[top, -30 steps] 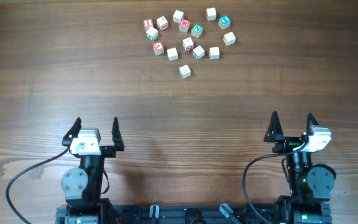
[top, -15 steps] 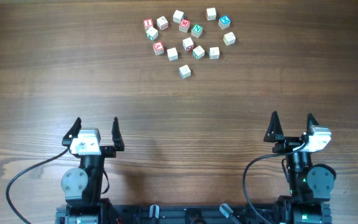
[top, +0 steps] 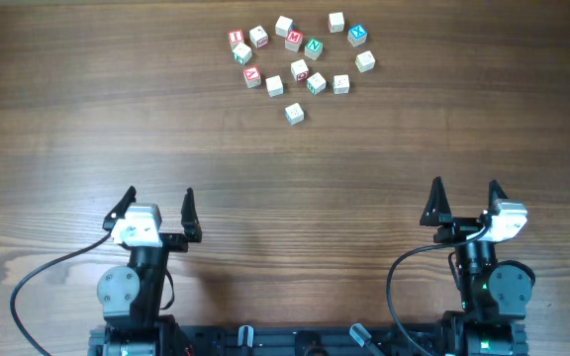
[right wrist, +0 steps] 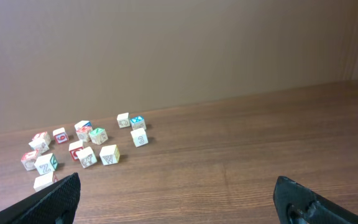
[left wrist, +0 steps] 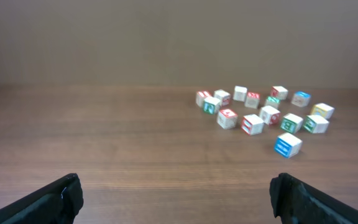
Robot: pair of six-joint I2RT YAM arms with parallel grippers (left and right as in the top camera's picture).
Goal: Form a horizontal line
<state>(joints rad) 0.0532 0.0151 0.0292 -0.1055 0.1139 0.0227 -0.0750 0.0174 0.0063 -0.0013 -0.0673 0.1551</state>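
Observation:
A loose cluster of small pale wooden cubes lies at the far middle of the table. Among them are a red "A"-like cube (top: 252, 75) (left wrist: 227, 118), a red "M" cube (top: 294, 40) (left wrist: 252, 98) and a cube with a mostly plain top and red on its side (top: 301, 70). They are scattered, not in a row. My left gripper (top: 158, 198) (left wrist: 179, 194) and right gripper (top: 465, 188) (right wrist: 179, 198) hover near the front edge, far from the cubes. Both are open and hold nothing.
Other cubes sit in the same cluster: a green "N" (top: 314, 46), a blue "X" (top: 357, 35), and one nearest me (top: 294, 114) (left wrist: 288, 144). Bare wooden table (top: 285, 188) stretches between the grippers and the cluster.
My left gripper has shifted slightly to the right and turned a little. The right arm and the cubes have not moved.

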